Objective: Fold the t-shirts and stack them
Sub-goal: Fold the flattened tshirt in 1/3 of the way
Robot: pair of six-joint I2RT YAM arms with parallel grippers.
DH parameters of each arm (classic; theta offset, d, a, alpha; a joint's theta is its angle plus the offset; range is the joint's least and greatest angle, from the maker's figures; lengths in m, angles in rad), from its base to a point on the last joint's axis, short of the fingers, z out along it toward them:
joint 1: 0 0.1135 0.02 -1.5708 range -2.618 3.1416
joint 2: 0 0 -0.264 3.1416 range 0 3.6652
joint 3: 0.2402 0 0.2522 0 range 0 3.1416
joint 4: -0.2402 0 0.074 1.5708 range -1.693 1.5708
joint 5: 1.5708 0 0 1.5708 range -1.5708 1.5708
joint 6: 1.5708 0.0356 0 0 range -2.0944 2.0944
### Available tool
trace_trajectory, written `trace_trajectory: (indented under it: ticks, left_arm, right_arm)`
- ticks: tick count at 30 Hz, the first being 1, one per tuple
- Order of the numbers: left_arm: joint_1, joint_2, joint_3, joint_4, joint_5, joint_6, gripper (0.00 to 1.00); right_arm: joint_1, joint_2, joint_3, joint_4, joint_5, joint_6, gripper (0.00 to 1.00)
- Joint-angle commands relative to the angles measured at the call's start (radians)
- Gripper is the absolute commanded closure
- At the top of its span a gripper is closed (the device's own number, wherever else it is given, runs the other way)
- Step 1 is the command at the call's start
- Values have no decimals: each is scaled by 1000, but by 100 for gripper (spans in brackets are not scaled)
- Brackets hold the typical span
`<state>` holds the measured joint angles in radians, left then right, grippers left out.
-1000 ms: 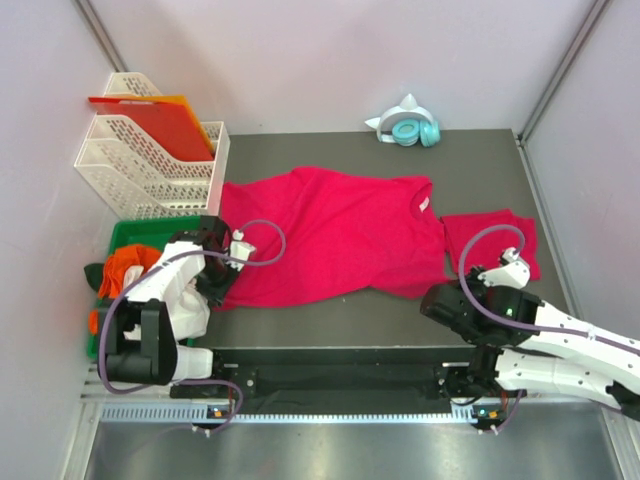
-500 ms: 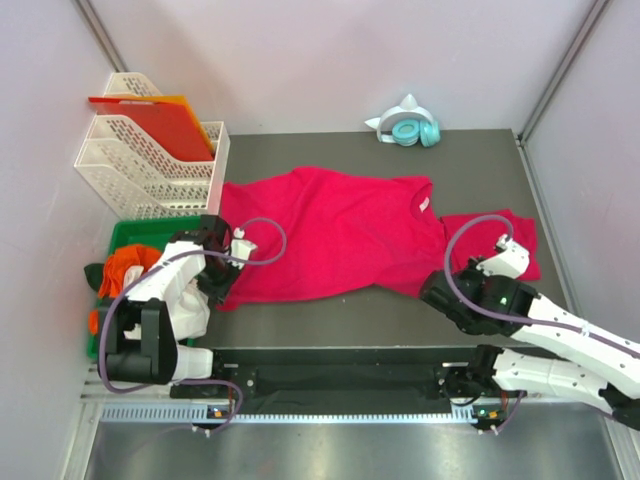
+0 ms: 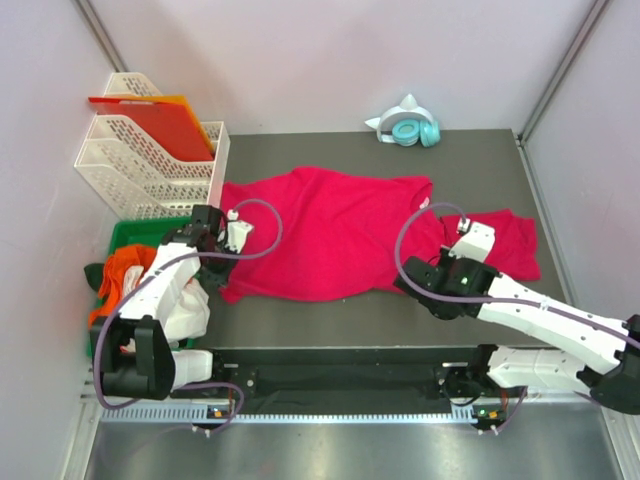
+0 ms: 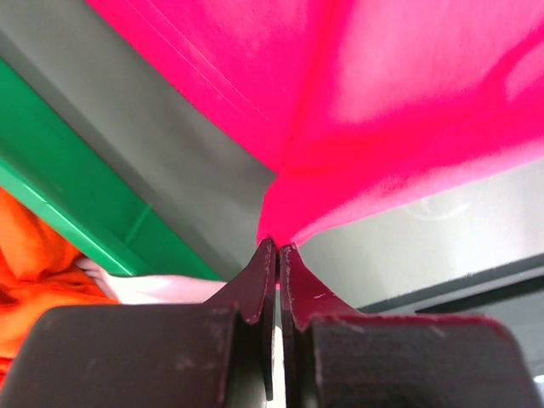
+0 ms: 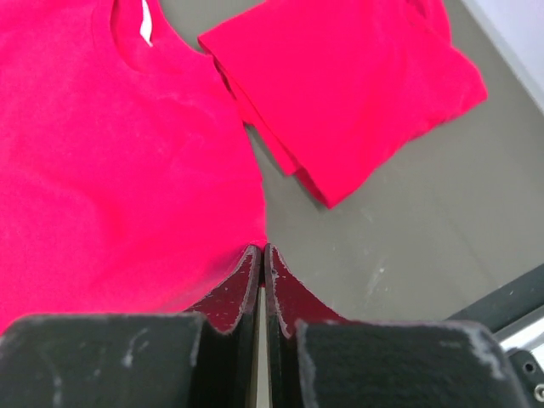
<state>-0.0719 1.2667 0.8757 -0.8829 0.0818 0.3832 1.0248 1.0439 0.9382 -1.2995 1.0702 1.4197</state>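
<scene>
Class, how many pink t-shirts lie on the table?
2. A spread t-shirt lies in the centre; a folded t-shirt lies right of it. More could hide in the bin.

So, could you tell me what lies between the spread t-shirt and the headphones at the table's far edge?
Only bare grey table separates the spread t-shirt from the headphones; the top view shows it.

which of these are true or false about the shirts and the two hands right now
1. The left hand pinches the edge of the spread t-shirt. True.
2. The folded t-shirt lies on top of the spread one. False: it lies beside it, on the table.
3. The headphones sit at the table's far edge. True.
4. The right hand is wide open. False: it is shut on the near hem of the spread t-shirt.
</scene>
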Motion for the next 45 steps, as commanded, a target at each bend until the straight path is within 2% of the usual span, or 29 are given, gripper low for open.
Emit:
trace_trajectory:
  ticks: [1,5,15,21,31,45]
  left_arm:
    - [-2,-7,48,87,0,-53,100]
    - [-2,37,65,127,-16,-79,100]
    - [0,157,91,245,-73,-116,100]
    - [0,227,129,285,-120,-141,100]
    - [4,276,152,404,-273,-201,100]
    - [6,404,236,441,-280,-227,100]
  right_arm:
    - [-43,41,62,121,79,-158,100]
    - [-97,93,85,186,86,-248,100]
    - [-313,136,67,613,2,-701,100]
    - [-385,229,112,770,-42,-853,100]
    - [-459,422,278,919,-113,-999,100]
    - [-516,637,412,977,-194,-1056,100]
